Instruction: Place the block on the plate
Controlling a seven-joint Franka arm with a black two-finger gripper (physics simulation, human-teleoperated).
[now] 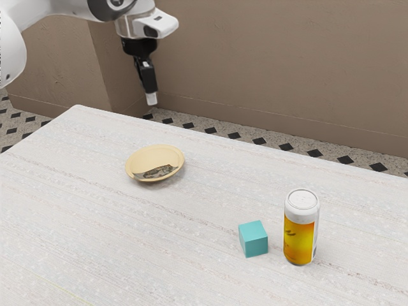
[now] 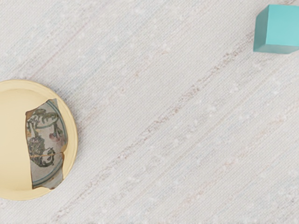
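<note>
Block, teal (image 1: pixel 253 239), sits on the pale, streaky table (image 1: pixel 210 204), and in the exterior view I find it at about four o'clock from the plate, well apart from it. The plate (image 1: pixel 143 159) is a shallow, pale yellow one, with a grey patterned patch (image 1: pixel 159 171) toward its six o'clock side (it looks to me like a bit of old broken pottery). Just beside the block, at three o'clock and not touching it, a drink can (image 1: pixel 299 233) stands upright, white at the top and orange-yellow below, with a few dark marks.

My arm (image 1: pixel 60 9) reaches in from ten o'clock in that same view, and the black gripper (image 1: pixel 151 99) hangs at twelve o'clock from the plate, raised above the level of the tabletop and pointing down with a slight tilt. I see it side-on from over here, so I can't tell whether the claw is spread or pressed together.

My wrist view has the block and the plate both partly cropped, with streaked tabletop between them. Behind the table, the exterior view has a brown wall (image 1: pixel 274 64) and a speckled floor with black diamonds (image 1: pixel 262 141).
</note>
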